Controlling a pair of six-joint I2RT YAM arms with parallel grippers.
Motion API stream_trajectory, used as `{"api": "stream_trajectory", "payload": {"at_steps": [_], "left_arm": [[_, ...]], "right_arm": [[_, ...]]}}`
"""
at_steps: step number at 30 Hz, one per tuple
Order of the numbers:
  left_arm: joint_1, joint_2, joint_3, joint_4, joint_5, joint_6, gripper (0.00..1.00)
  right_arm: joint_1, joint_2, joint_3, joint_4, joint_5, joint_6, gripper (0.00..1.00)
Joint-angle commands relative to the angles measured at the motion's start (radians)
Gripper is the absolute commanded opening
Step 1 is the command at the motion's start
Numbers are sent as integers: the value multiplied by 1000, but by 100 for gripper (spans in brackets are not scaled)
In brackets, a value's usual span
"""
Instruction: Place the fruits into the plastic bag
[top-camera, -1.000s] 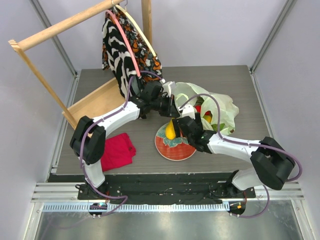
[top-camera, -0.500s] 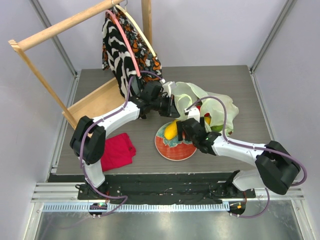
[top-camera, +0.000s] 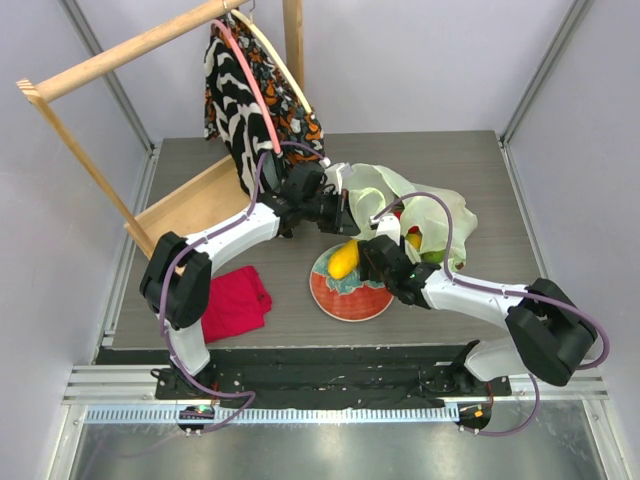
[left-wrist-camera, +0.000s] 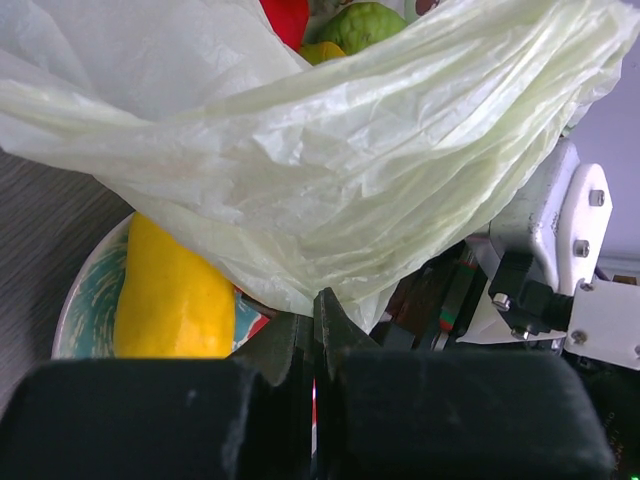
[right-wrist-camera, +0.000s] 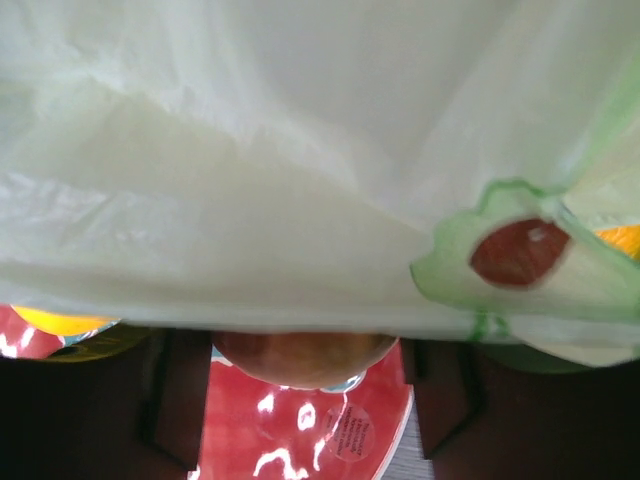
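The pale yellow-green plastic bag (top-camera: 430, 215) lies at the table's middle right. My left gripper (top-camera: 345, 216) is shut on its near edge (left-wrist-camera: 330, 270) and holds the mouth up. Inside show a red pepper (left-wrist-camera: 285, 15) and a green round fruit (left-wrist-camera: 365, 22). A yellow mango (top-camera: 343, 260) lies on the red plate (top-camera: 350, 298), just below the lifted edge; it also shows in the left wrist view (left-wrist-camera: 170, 300). My right gripper (top-camera: 378, 252) is over the plate at the bag's mouth, its fingers round a peach (right-wrist-camera: 300, 358). The bag film hides the peach's top.
A wooden rack (top-camera: 130, 45) with a black-and-white garment (top-camera: 250, 100) stands at the back left. A red folded cloth (top-camera: 235, 300) lies at the front left. A wooden tray (top-camera: 190, 205) sits under the rack.
My right gripper has moved down slightly over the plate at the bag's mouth. The mango lies much as before. My left gripper holds still.
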Motion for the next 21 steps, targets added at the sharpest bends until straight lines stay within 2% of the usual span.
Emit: {"api": "stream_trajectory", "payload": {"at_steps": [1, 8, 13, 17, 21], "left_arm": [[-1, -46, 21, 16, 22, 2, 0], [-1, -43, 19, 16, 22, 0, 0], [-1, -45, 18, 19, 25, -4, 0], [-2, -46, 18, 22, 23, -6, 0], [-2, -46, 16, 21, 22, -6, 0]], "right_arm": [[-5, -34, 6, -24, -12, -16, 50], [-4, -175, -26, -26, -127, -124, 33], [-2, -267, -27, -90, -192, -159, 27], [2, -330, -29, -104, -374, -179, 27], [34, -382, 11, -145, -426, -168, 27]]}}
